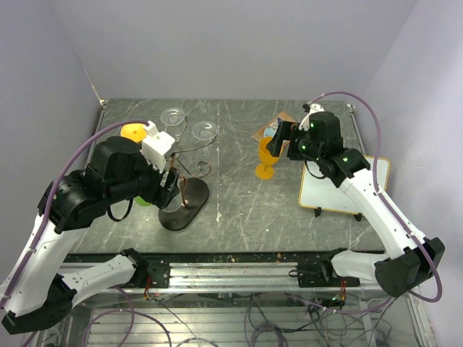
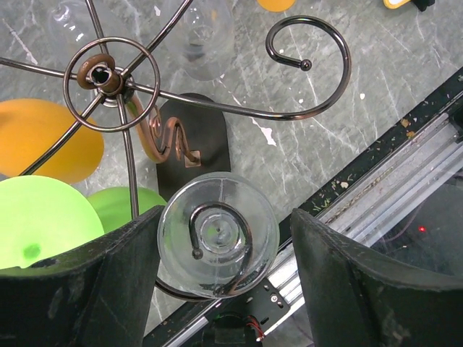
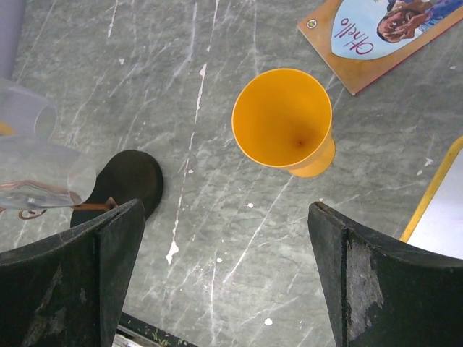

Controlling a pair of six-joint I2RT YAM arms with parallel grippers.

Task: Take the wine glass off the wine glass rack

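Here the left claw (image 2: pixel 226 217) gapes around a clear wine glass (image 2: pixel 217 246) on the scrolled wire rack (image 2: pixel 101 74); right claw (image 3: pixel 226 210) gapes too.

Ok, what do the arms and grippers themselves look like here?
Both the left arm and right arm have white links with black joints, each trailed by a looping purple cable. The fingers are broad, matte black and scuffed. Small green lights glow on the right wrist.

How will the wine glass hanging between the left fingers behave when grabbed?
The wine glass looks thin and clear, so it is probably fragile and slippery. Its stem sits inside a curl of the rack, so it likely snags unless slid out.
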